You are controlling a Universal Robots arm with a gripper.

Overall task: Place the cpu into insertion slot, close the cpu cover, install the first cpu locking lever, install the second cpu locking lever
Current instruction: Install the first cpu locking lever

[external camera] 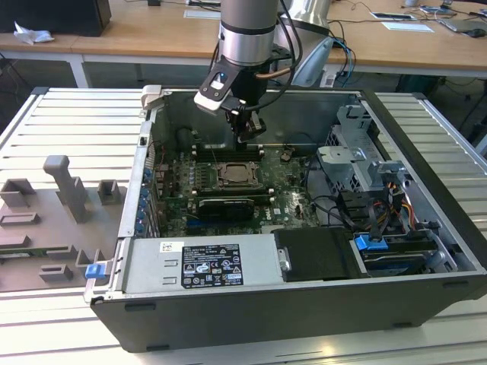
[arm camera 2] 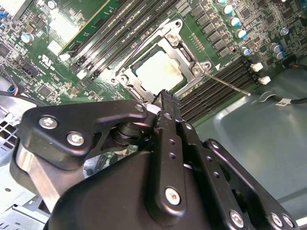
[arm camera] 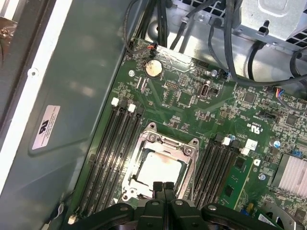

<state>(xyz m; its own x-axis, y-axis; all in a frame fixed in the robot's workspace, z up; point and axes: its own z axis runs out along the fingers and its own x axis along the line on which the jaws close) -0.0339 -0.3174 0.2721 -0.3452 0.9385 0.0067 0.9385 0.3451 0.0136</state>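
The cpu [arm camera: 160, 167] [arm camera 2: 158, 72] lies flat in the insertion slot [external camera: 232, 175], its pale metal top showing through the window of the cpu cover [arm camera: 165, 143] [arm camera 2: 181, 48]. The silvery cover lies down over it. One thin locking lever [arm camera 2: 228, 82] sticks out from a socket corner across the memory slots. A second lever [arm camera 2: 139, 45] runs along the opposite side of the frame. My gripper [arm camera: 163, 184] [arm camera 2: 163, 94] [external camera: 245, 138] hangs just above the socket's edge, its black fingers pressed together with nothing between them.
Long black memory slots [arm camera: 110, 153] [arm camera: 216, 163] flank the socket on both sides. The open computer case [external camera: 426, 137] has metal walls all round, a power supply [external camera: 205, 266] in front, and drive cages and cables [external camera: 365, 175] at the exterior view's right. Grey fixtures [external camera: 68, 190] stand on the table.
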